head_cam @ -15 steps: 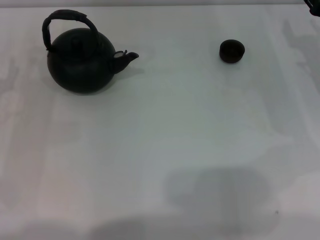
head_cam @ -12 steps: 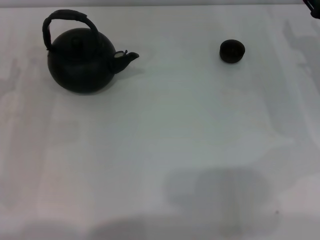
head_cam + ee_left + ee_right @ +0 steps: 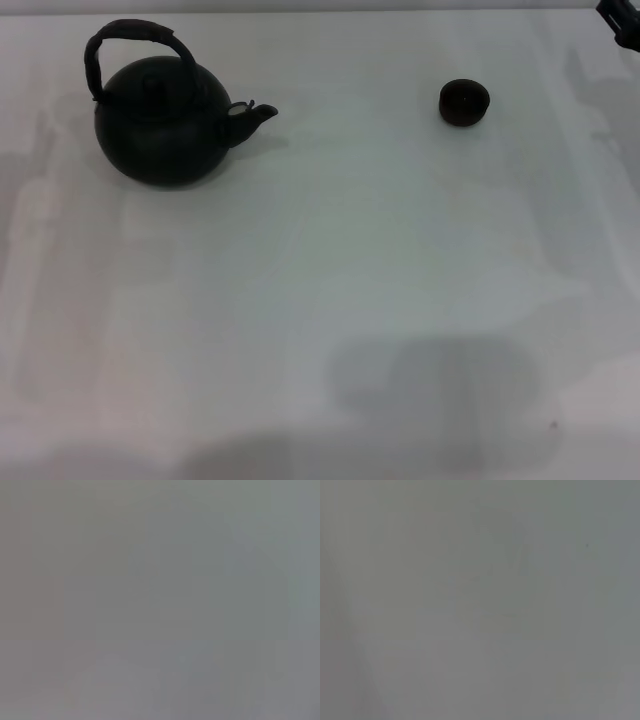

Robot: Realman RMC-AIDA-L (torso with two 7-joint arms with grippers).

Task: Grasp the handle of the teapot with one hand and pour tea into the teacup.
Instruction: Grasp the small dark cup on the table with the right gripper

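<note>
The large black teapot (image 3: 160, 125) stands upright at the far left of the white table, its spout (image 3: 255, 115) pointing right toward the teacup. Its arched handle (image 3: 135, 35) rises over the lid, and nothing touches it. The tiny black teacup (image 3: 464, 102) stands at the far right, well apart from the teapot. A dark piece of my right gripper (image 3: 622, 22) shows at the top right corner, beyond and to the right of the teacup. My left gripper is out of view. Both wrist views show only a plain grey surface.
The white table (image 3: 320, 300) spreads bare between the teapot and the teacup and across the whole near half. Soft shadows lie on it near the front edge and along both sides.
The dark piece at the top right corner has come slightly further into view. The teapot and the teacup have not moved.
</note>
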